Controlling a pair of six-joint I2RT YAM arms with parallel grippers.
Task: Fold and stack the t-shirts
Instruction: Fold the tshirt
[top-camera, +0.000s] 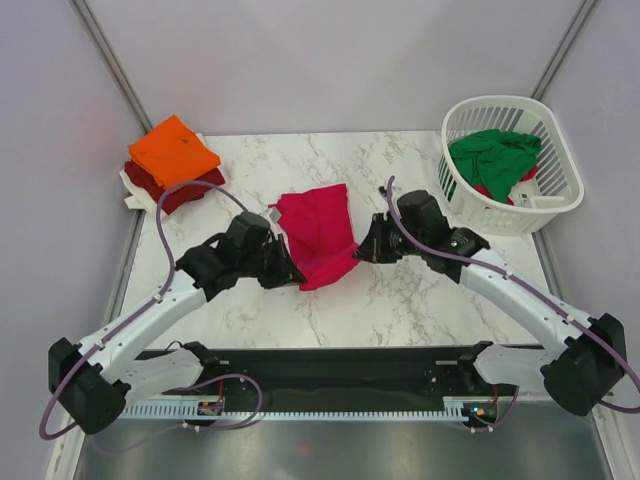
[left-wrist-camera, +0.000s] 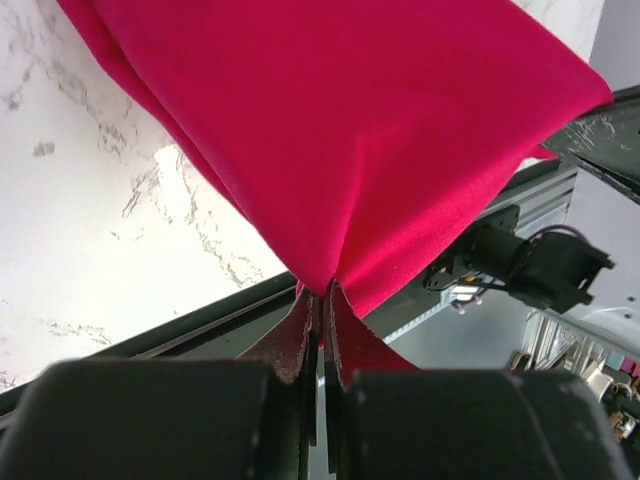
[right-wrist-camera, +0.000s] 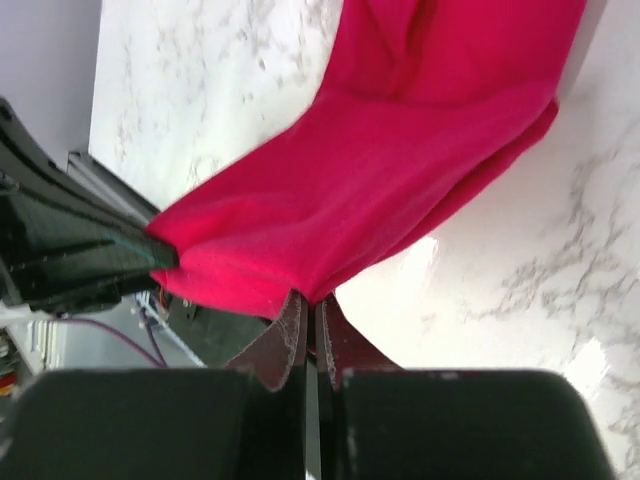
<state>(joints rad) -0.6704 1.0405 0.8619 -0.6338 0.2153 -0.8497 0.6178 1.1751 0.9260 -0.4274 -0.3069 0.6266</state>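
The white marble table (top-camera: 400, 300) fills most of the top view, with the two arms reaching in from its near edge. At its far right corner stands a white slatted plastic basket (top-camera: 510, 218), and a crumpled green t-shirt (top-camera: 492, 155) lies inside it with a scrap of red cloth showing beneath. The crimson-red t-shirt (top-camera: 318, 235) is at the middle of the table, partly folded. Its far part lies on the marble and its near edge is stretched between the two grippers. At the far left corner, well apart from it, sits a folded stack with an orange t-shirt (top-camera: 173, 152) on top, a dark red one (top-camera: 190, 196) under it and a sliver of a white one (top-camera: 132, 200) at the bottom. The left gripper (top-camera: 295, 272) holds the near left corner of the crimson shirt, and its wrist view shows the jaws pressed narrow on a pinch of cloth (left-wrist-camera: 322, 300). The right gripper (top-camera: 360, 252) clamps the near right corner in the same way (right-wrist-camera: 310, 305), with only fabric between its fingers.
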